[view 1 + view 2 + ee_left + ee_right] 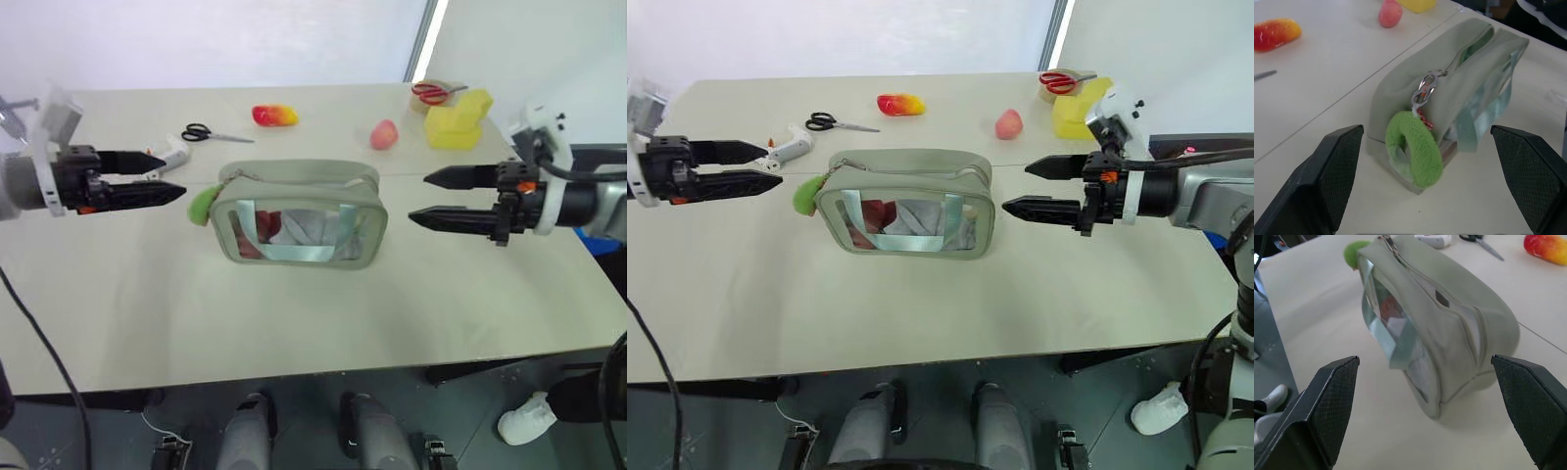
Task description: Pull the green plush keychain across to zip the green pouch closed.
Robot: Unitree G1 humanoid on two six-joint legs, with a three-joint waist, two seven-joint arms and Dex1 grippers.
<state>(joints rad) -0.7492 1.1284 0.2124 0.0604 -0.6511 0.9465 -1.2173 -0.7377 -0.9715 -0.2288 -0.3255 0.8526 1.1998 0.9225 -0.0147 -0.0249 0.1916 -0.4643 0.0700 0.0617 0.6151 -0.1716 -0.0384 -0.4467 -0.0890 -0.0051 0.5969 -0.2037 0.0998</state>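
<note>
The green plush keychain (pixel 201 205) hangs at the green pouch (pixel 299 211)'s left end, nearest the left gripper (pixel 176 174), whose jaws are spread and empty, as are the right gripper (pixel 419 196)'s.

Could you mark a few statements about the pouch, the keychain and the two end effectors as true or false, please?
1. The green plush keychain hangs at the end of the green pouch nearest the left end effector. True.
2. The right end effector is shut on the pouch. False: it is open and apart from it.
3. The left end effector holds the keychain. False: it is open, short of it.
4. The black-handled scissors lie on the table beyond the pouch. True.
5. The pouch lies flat. False: it stands upright.
</note>
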